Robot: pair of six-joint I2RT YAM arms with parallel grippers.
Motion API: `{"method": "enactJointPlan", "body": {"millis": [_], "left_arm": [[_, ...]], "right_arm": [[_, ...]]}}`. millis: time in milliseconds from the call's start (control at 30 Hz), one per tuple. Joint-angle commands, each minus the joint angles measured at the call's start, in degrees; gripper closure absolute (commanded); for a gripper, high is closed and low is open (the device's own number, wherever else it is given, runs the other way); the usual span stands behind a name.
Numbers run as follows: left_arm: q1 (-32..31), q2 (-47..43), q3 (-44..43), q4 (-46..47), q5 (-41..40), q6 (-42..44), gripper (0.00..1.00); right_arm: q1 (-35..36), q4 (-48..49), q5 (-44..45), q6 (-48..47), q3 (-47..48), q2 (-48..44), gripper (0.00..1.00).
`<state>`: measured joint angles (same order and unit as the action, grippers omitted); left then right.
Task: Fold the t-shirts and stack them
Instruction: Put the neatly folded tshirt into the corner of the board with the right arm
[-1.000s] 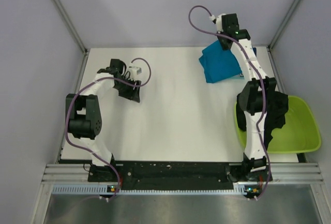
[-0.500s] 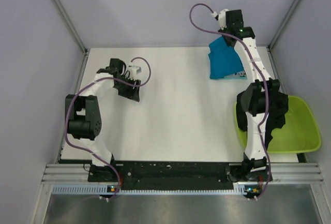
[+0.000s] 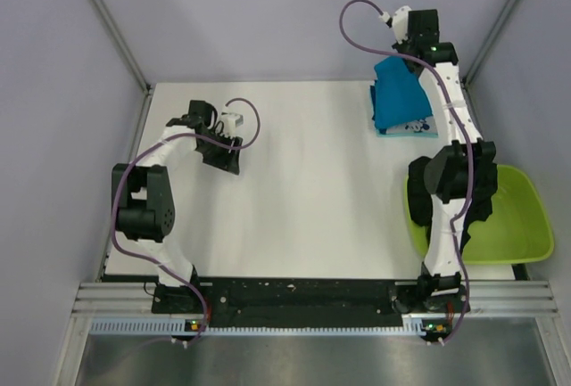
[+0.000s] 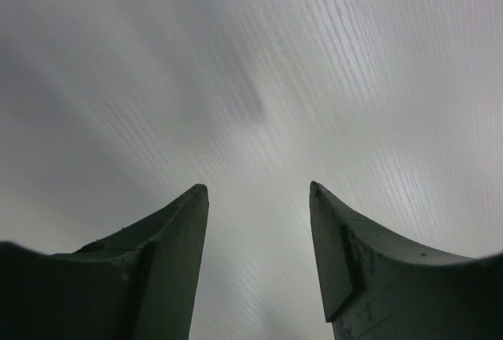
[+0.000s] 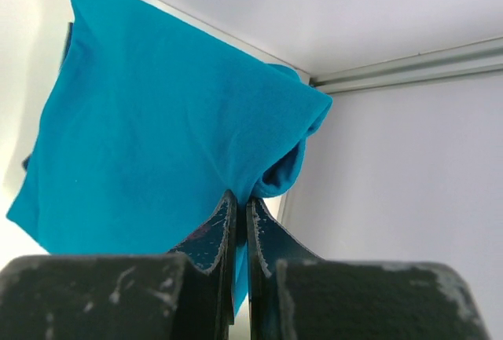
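Two arms share the white table (image 3: 312,208). In the upper right of the top view, we see the right gripper (image 3: 406,52) pinched tight on an edge of the teal t-shirt (image 3: 397,92). The shirt hangs from it near the far right corner, its lower end over a printed t-shirt (image 3: 417,127) lying on the table. At left centre, the left gripper (image 3: 225,161) points down at bare table, jaws apart and holding nothing. A lime-green basin (image 3: 522,225) sits at the right edge.
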<state>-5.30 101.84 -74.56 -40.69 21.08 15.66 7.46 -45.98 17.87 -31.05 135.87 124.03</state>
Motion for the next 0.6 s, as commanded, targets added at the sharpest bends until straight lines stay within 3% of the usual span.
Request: {"method": "enactJointPlan", "body": {"millis": [0, 500, 533, 567], "left_arm": [[-0.1, -3.1, -0.7, 1.0, -0.4, 1.3, 0.41], [-0.1, -2.0, -2.0, -0.3, -2.1, 1.7, 0.41], [-0.1, -1.8, -2.2, -0.3, -2.3, 1.7, 0.41], [-0.1, -1.7, -2.2, -0.4, -2.3, 1.7, 0.41]], "right_arm": [[-2.9, 5.1, -1.2, -3.8, -0.3, -1.5, 1.0], [-9.7, 16.4, -2.8, -6.0, 0.2, 9.0, 1.0], [-9.9, 17.6, -1.2, -5.4, 0.5, 9.7, 0.98], [-10.2, 18.8, 0.7, -4.6, 0.8, 10.3, 0.84]]}}
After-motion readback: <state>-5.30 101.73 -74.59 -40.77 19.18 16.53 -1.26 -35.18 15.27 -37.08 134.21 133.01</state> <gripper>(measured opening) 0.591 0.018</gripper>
